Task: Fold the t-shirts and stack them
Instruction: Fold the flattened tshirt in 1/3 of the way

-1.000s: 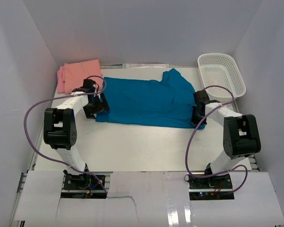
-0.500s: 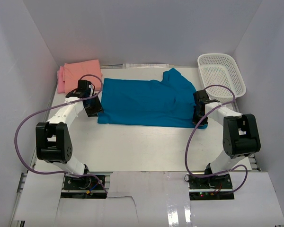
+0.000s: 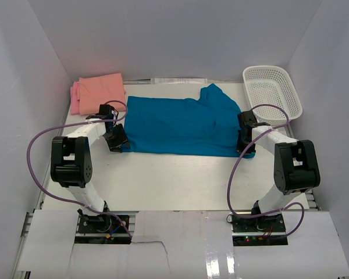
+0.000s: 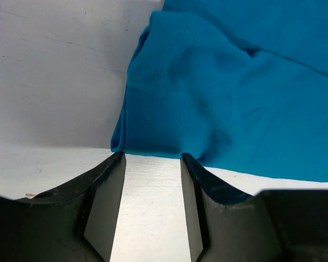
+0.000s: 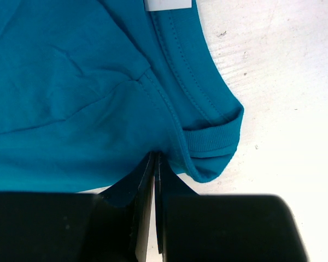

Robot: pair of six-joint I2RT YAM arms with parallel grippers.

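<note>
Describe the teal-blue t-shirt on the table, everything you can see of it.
The teal-blue t-shirt is soft, slightly creased knit cloth lying spread lengthwise across the table. One sleeve points toward the far side. Nearer, a stitched cuff shows, and a white label sits by the neck. The right gripper is shut, pinching its near edge beside that cuff. The left gripper stands open at the opposite corner, with bare table between its fingers.

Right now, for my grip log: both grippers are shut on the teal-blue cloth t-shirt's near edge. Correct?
No. Only the right gripper is shut on the teal-blue cloth t-shirt; the left wrist view shows the left gripper open, bare table between its jaws.
</note>
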